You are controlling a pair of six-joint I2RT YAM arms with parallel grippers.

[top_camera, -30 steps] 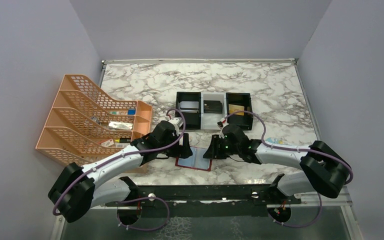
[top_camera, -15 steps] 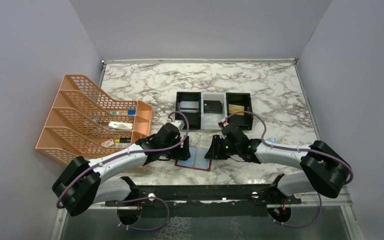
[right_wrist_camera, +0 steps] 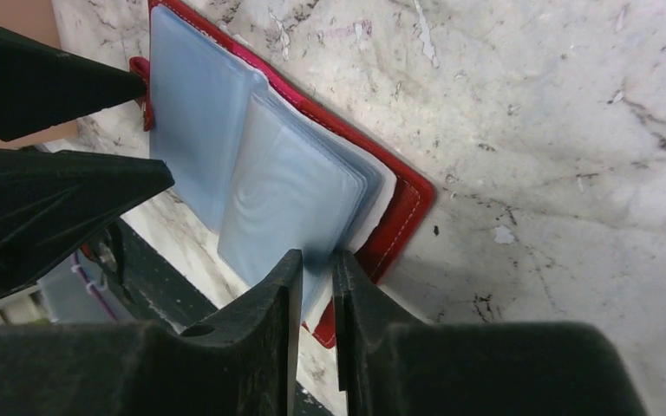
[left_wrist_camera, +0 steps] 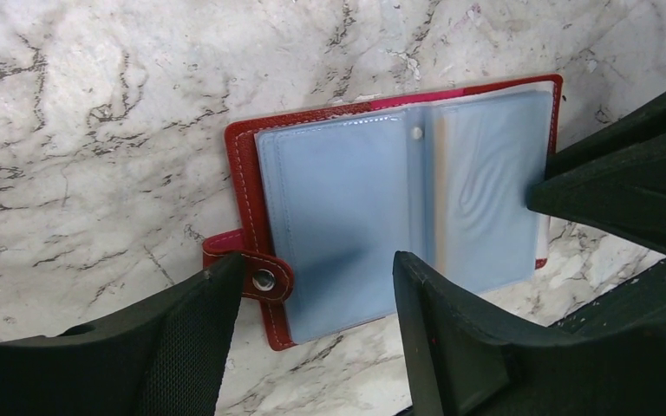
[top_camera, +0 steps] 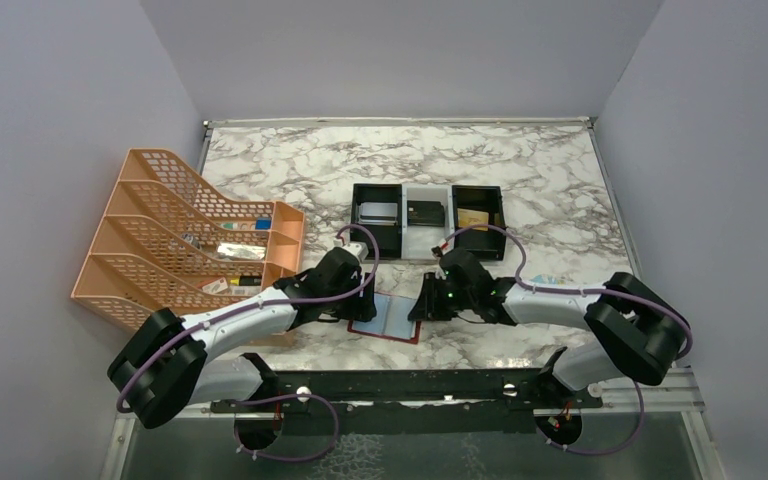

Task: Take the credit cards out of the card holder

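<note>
- Top view: the card holder (top_camera: 388, 318) lies open on the desk (top_camera: 520, 180), lower centre of the frame, between the left pincer (top_camera: 365, 303) and the right pincer (top_camera: 423, 303). Three small items (top_camera: 425, 212) sit in the tray (top_camera: 426, 252) just above.
- Left wrist view: the left pincer (left_wrist_camera: 319, 269) has its fingers apart, straddling the holder's lower-left corner by the snap tab (left_wrist_camera: 264, 279). The holder looks light and floppy and is likely to slide unless its cover is pinned.
- Right wrist view: the right pincer (right_wrist_camera: 316, 260) has its fingers nearly together at the edge of the pale blue sleeves (right_wrist_camera: 286, 191); whether they pinch cannot be told. The sleeves look soft and slick, so any stiff, thin card is best taken by an exposed edge.
</note>
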